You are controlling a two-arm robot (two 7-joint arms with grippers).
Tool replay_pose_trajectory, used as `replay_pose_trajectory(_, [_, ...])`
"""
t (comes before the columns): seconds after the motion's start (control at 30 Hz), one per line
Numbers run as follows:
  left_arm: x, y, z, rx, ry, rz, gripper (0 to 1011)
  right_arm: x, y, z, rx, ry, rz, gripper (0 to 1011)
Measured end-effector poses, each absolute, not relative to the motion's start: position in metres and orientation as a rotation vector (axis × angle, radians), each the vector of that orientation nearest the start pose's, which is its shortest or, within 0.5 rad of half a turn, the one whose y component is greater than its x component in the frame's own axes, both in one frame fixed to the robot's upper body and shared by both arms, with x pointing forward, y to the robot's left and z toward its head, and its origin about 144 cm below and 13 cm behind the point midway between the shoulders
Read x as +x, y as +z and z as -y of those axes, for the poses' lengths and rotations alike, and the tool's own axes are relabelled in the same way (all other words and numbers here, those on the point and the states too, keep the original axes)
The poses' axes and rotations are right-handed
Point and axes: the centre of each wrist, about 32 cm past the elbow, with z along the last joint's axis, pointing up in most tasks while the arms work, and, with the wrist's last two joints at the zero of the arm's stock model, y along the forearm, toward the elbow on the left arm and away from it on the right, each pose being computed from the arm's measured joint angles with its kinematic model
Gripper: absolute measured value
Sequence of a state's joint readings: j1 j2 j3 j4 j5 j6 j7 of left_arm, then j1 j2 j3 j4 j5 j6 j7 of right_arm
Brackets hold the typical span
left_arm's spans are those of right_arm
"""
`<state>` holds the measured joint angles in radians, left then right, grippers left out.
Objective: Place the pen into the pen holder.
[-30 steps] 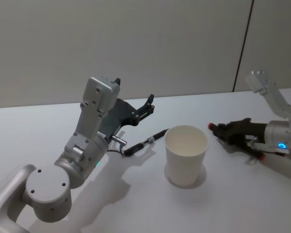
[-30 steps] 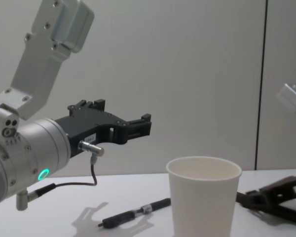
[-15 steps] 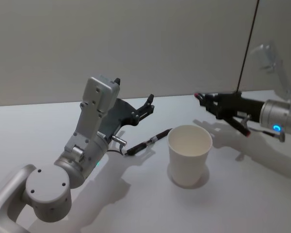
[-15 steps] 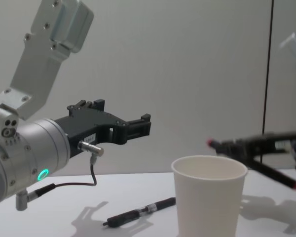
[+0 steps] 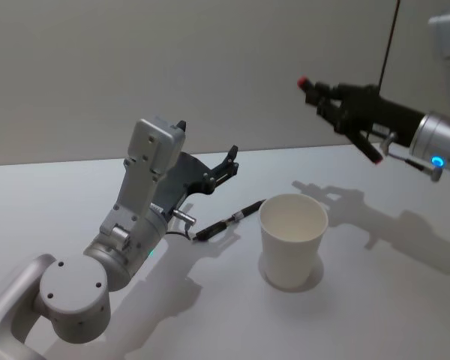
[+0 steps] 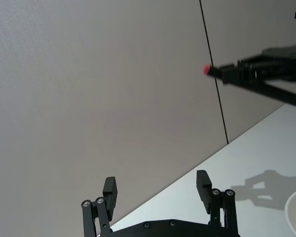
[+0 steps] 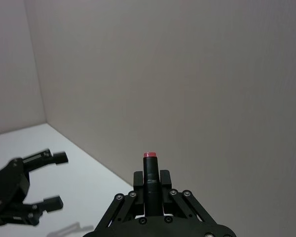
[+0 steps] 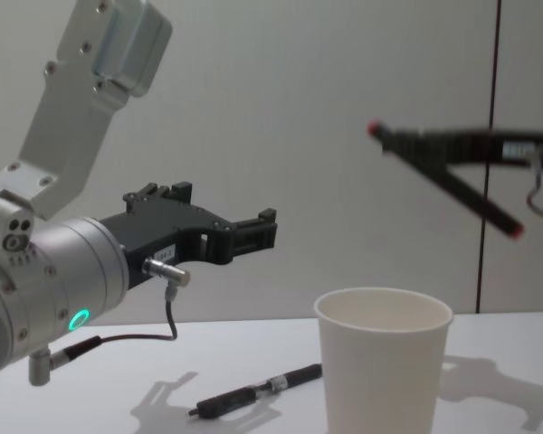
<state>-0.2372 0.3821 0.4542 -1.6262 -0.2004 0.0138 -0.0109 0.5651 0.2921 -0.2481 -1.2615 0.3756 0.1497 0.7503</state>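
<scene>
Black red-tipped pen (image 8: pixel 452 188) clamped in right gripper (image 7: pixel 150 178), high above and right of plain white paper cup (image 5: pixel 292 240); pickup apparently done, drop into cup left. Left gripper (image 5: pixel 231 161) splayed, idle at left.

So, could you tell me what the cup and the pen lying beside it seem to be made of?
Paper cup: likely matte white paper, judging by its rolled rim. Pen beside it: probably black plastic, with a pale band mid-barrel.
</scene>
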Motion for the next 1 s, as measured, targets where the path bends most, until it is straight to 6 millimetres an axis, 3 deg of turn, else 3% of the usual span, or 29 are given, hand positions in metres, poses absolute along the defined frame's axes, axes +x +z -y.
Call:
replay_pose_trajectory(0.57, [0.492, 1.204, -0.198, 0.061, 1.124, 0.268, 1001, 0.601, 1.310, 0.265, 0.300, -0.620, 0.227, 187])
replay_pose_trajectory(0.8, [0.492, 1.204, -0.198, 0.061, 1.124, 0.268, 1001, 0.600, 1.312, 0.262, 0.317, -0.594, 0.245, 187])
replay_pose_trajectory(1.0, [0.492, 1.204, -0.198, 0.061, 1.124, 0.268, 1001, 0.596, 1.302, 0.259, 0.288, -0.562, 0.222, 187])
